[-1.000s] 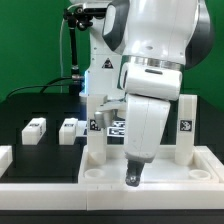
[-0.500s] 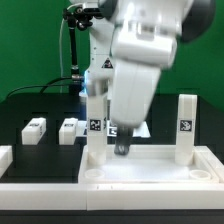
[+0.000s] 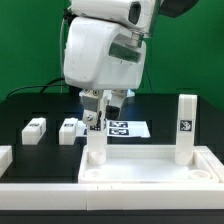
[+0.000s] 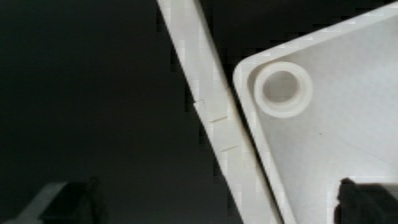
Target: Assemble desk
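1. The hand [image 3: 103, 104] hangs above the near side of the tabletop panel [image 3: 140, 165]. Its fingers are spread apart with nothing between them. The wrist view confirms this: both dark fingertips [image 4: 54, 205] sit wide at the frame's edge, and only panel and dark surface [image 4: 89, 100] lie below.
2. The panel lies flat below and reaches farther from the camera than the hand. One upright leg [image 3: 96, 145] stands behind the hand, farther from the camera. A second upright leg [image 3: 186, 125] stands well off toward the exterior view's right.
3. The relation that matters most is where the two loose legs lie. Both are on the surface, lower than the hand and toward the exterior view's left.
   - The nearer loose leg [image 3: 70, 129] is close to the hand.
   - The farther loose leg [image 3: 35, 128] lies beyond it.
   - Both lie on their sides, but they are too small to read the long axis with confidence.
4. My judgement is that fetching the nearer loose leg calls for a move away from the camera and to the left, and a descent.
5. The wrist view shows an empty round socket [image 4: 281, 85] in a panel corner [image 4: 338, 130]. I cannot tell which corner it is. Only the exterior view shows the legs and the marker board [image 3: 128, 128] behind the hand.
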Controlling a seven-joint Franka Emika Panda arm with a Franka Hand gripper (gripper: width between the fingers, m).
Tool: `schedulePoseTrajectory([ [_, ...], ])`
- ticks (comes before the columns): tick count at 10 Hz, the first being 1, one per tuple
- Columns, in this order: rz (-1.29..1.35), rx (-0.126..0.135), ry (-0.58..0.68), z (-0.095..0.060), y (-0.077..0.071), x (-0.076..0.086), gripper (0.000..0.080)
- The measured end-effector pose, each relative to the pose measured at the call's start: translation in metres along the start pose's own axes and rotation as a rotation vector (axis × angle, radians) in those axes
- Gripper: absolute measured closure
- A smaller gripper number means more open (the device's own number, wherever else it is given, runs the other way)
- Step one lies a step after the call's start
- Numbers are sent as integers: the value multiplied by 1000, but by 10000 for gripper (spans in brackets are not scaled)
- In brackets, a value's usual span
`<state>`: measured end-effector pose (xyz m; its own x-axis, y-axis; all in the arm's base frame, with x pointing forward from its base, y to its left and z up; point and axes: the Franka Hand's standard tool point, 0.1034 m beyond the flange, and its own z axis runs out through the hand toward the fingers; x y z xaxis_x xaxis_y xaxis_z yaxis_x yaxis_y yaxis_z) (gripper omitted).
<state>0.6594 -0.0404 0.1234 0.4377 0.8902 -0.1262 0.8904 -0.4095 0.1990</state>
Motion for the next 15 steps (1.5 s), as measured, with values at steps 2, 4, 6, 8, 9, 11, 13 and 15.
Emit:
schedulePoseTrajectory([
  [2,138,-13,16,6,-2,-1,151],
  [4,251,33,8,22,-19,-35,151],
  [6,361,47,16,9,-15,-75,151],
  [8,526,75,1,11,-24,-118,151],
  [9,611,79,-7,13,-26,-121,151],
  [11,701,81,-6,13,-27,-117,151],
  [13,828,87,-8,14,-27,-117,151],
  [15,1012,180,3,14,-28,-130,151],
])
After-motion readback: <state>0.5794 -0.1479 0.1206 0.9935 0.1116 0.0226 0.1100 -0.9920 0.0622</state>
